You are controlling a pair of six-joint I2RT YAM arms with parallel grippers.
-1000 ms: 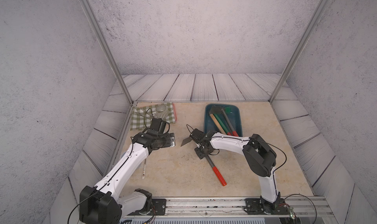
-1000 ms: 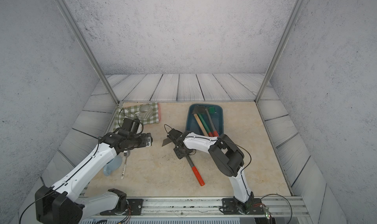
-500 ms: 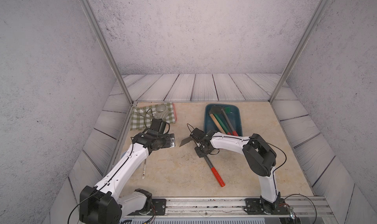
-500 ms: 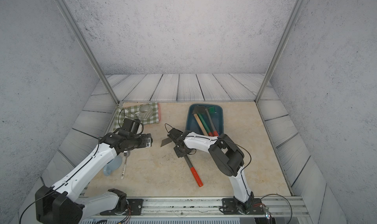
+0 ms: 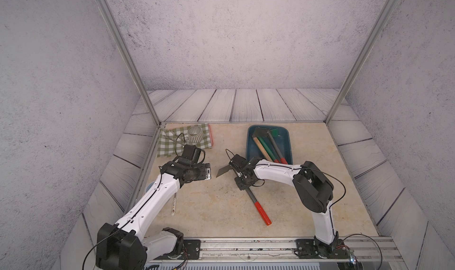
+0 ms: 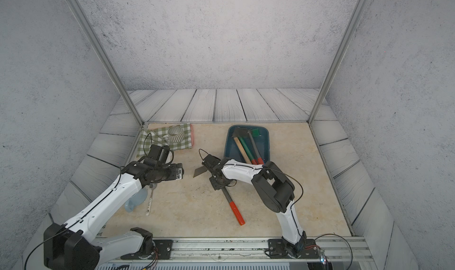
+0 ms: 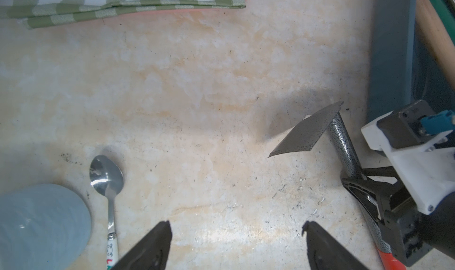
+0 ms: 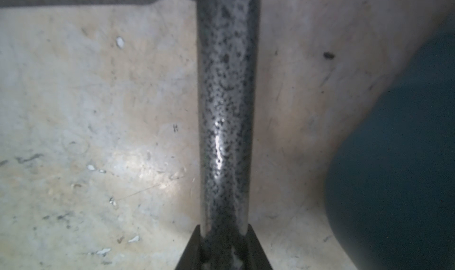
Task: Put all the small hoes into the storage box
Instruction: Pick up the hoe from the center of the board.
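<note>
Since blade (image 5: 222,172) end likely heavier, I have right pincer (image 5: 242,181) clamped on small hoe (image 5: 253,198) shaft close behind it; hoe outside storage box (image 5: 283,144), just near-left of it; left pincer (image 7: 236,225) apart, clear.

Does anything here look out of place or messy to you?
One small hoe lies on the bare table, outside the storage box where three other tools lie together. The right arm's fingers are closed on its shaft. A spoon also lies loose.
</note>
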